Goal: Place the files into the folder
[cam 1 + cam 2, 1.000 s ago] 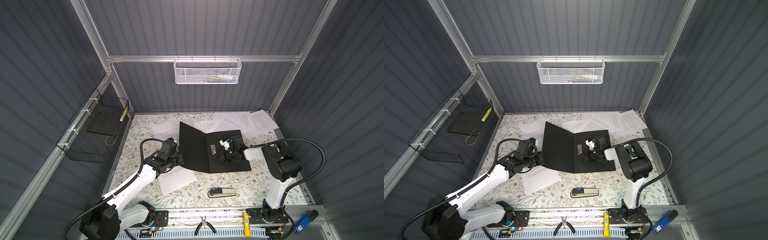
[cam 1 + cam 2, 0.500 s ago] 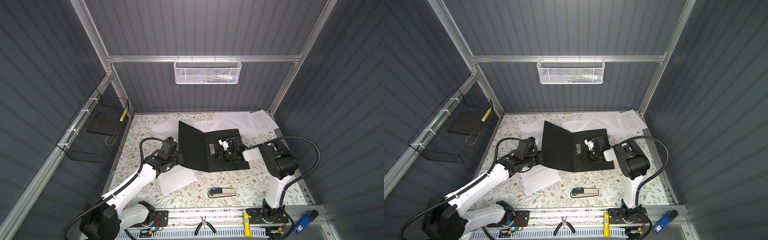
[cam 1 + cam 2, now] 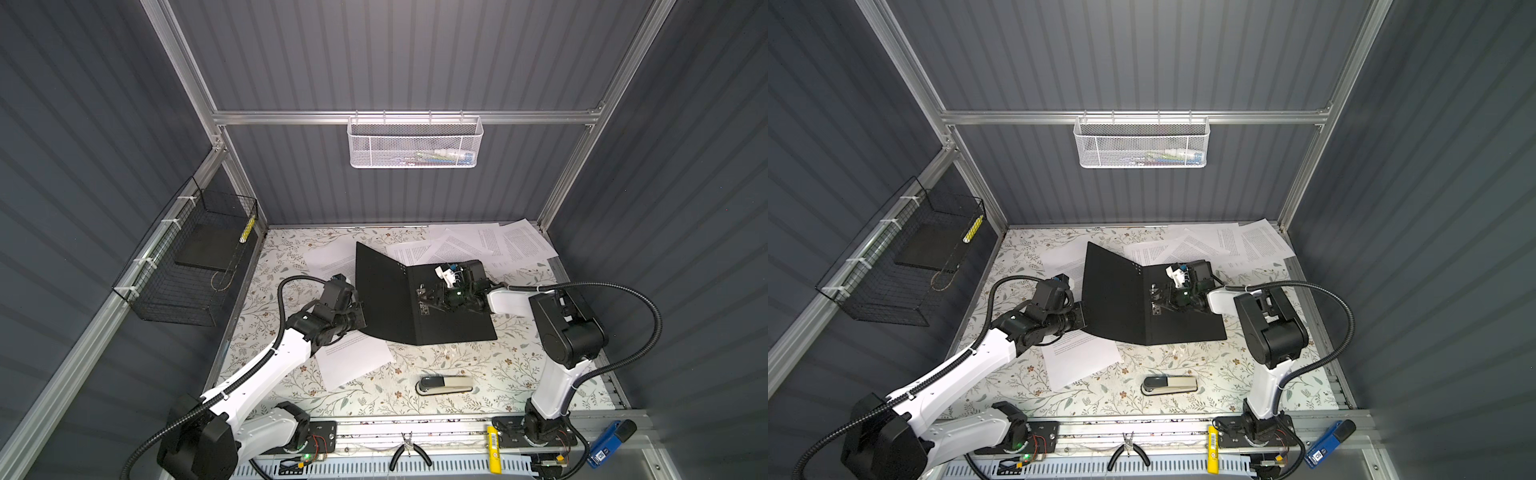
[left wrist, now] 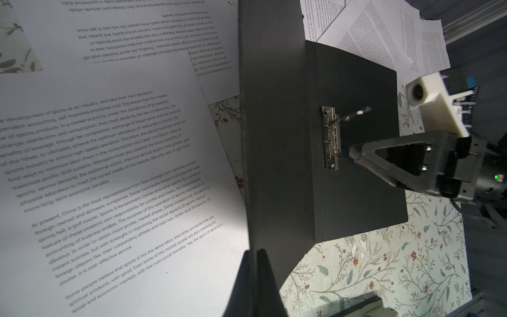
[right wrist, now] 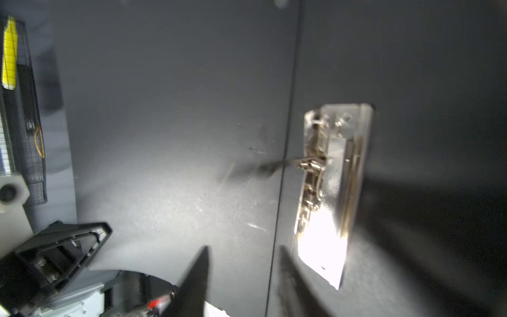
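Note:
The black folder (image 3: 386, 299) (image 3: 1113, 299) lies open on the table with its left cover raised. My left gripper (image 3: 360, 316) (image 4: 253, 263) is shut on that cover's outer edge. My right gripper (image 3: 428, 297) (image 5: 244, 263) hovers low over the folder's inner side (image 5: 164, 137), next to the metal clip (image 4: 332, 137) (image 5: 329, 192), jaws apart and empty. The clip's lever stands up. Of the files, one printed sheet (image 3: 353, 361) (image 4: 109, 164) lies beneath my left arm, another (image 3: 328, 257) behind the raised cover, and several (image 3: 490, 245) are spread at the back right.
A stapler (image 3: 444, 384) lies near the front. Pliers (image 3: 409, 453), a yellow tool (image 3: 492, 449) and a blue device (image 3: 606, 444) sit on the front rail. A black wire basket (image 3: 166, 307) with a dark slab hangs on the left wall, a white mesh basket (image 3: 415, 143) on the back wall.
My right gripper's jaws have come apart beside the clip; its arm shifted only slightly. My left gripper keeps its hold on the raised cover, unmoved.

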Robot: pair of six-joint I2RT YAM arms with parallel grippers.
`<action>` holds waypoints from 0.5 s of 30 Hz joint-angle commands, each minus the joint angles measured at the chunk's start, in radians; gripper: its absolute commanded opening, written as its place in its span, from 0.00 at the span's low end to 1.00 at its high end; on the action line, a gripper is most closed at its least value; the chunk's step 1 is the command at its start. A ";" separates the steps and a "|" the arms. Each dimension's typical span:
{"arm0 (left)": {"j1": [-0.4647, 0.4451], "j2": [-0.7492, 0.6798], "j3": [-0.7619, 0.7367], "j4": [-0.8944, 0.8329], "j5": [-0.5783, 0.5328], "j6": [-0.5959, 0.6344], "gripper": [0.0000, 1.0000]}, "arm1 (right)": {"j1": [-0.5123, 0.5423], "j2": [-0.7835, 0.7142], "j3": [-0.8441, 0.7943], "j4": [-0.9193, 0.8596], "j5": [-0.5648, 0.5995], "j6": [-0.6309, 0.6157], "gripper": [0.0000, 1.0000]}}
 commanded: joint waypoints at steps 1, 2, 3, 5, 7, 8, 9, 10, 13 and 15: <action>0.009 -0.013 -0.020 -0.046 -0.043 0.056 0.00 | 0.000 -0.087 -0.017 -0.072 0.048 -0.018 0.55; 0.009 -0.014 -0.021 -0.044 -0.040 0.059 0.02 | 0.000 -0.114 -0.028 -0.090 0.083 -0.033 0.60; 0.009 -0.017 -0.020 -0.043 -0.037 0.061 0.05 | 0.002 -0.141 -0.039 -0.120 0.122 -0.052 0.64; 0.008 -0.022 -0.017 -0.047 -0.037 0.067 0.14 | 0.002 -0.165 -0.048 -0.164 0.169 -0.077 0.71; 0.009 -0.031 -0.008 -0.058 -0.052 0.070 0.25 | 0.001 -0.171 -0.058 -0.180 0.198 -0.089 0.76; 0.009 -0.036 -0.004 -0.062 -0.064 0.070 0.30 | 0.001 -0.170 -0.060 -0.189 0.208 -0.089 0.77; 0.008 -0.042 -0.001 -0.074 -0.088 0.065 0.37 | 0.001 -0.164 -0.060 -0.197 0.223 -0.089 0.78; 0.008 -0.043 0.007 -0.094 -0.120 0.055 0.44 | 0.001 -0.155 -0.060 -0.203 0.238 -0.087 0.80; 0.008 -0.026 0.027 -0.163 -0.195 0.037 0.48 | 0.001 -0.140 -0.062 -0.209 0.275 -0.079 0.79; 0.008 -0.029 0.019 -0.194 -0.237 0.006 0.56 | 0.002 -0.136 -0.062 -0.213 0.285 -0.074 0.79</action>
